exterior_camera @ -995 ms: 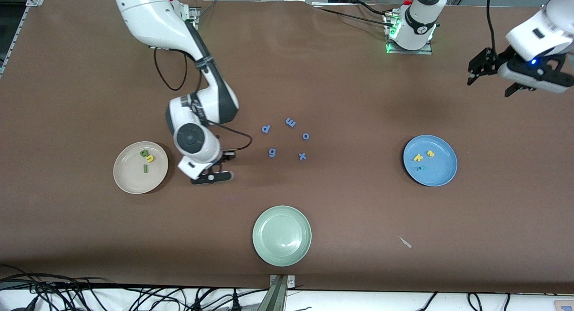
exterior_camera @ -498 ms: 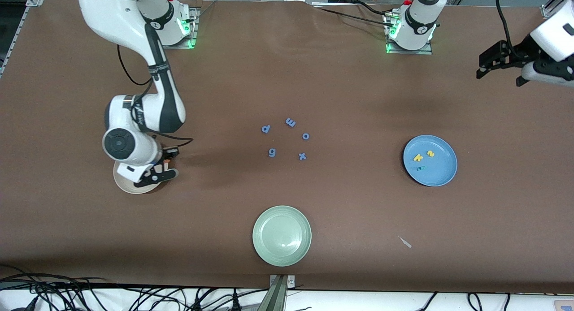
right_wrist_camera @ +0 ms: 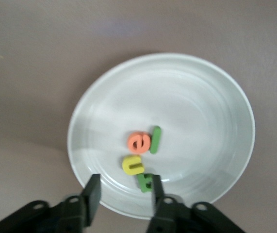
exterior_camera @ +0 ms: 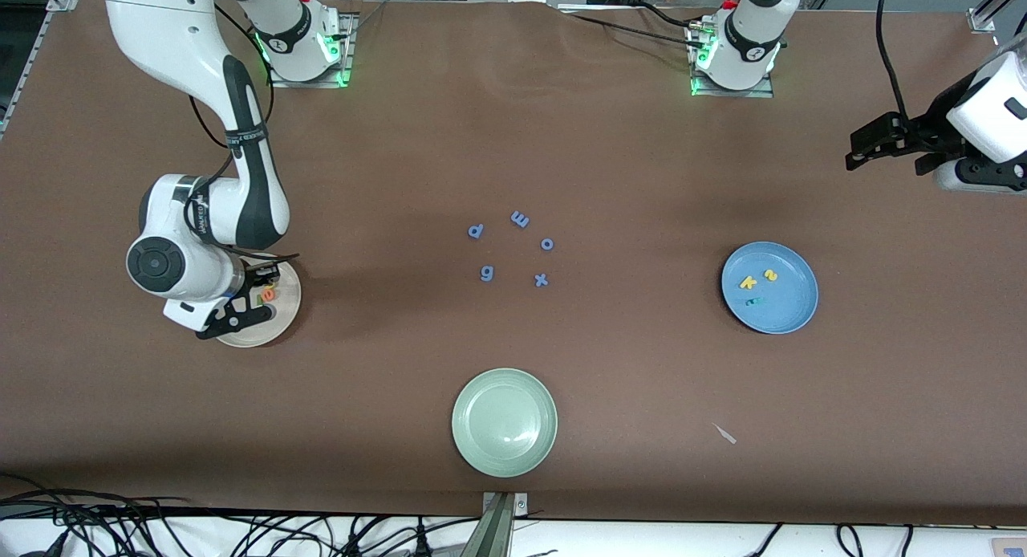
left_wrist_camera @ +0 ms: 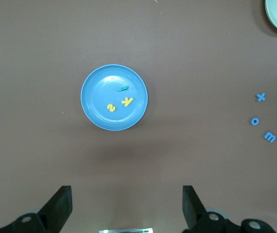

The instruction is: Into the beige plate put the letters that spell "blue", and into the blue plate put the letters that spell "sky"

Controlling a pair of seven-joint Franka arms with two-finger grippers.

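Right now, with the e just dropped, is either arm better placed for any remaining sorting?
Neither is needed. The right gripper, open over the beige plate, sees b, l, u and e inside. The blue plate holds s, k, y; the left gripper waits high and open.

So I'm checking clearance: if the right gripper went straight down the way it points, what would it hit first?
Probably the beige plate near the green b; the right gripper hangs open over them, height unclear.
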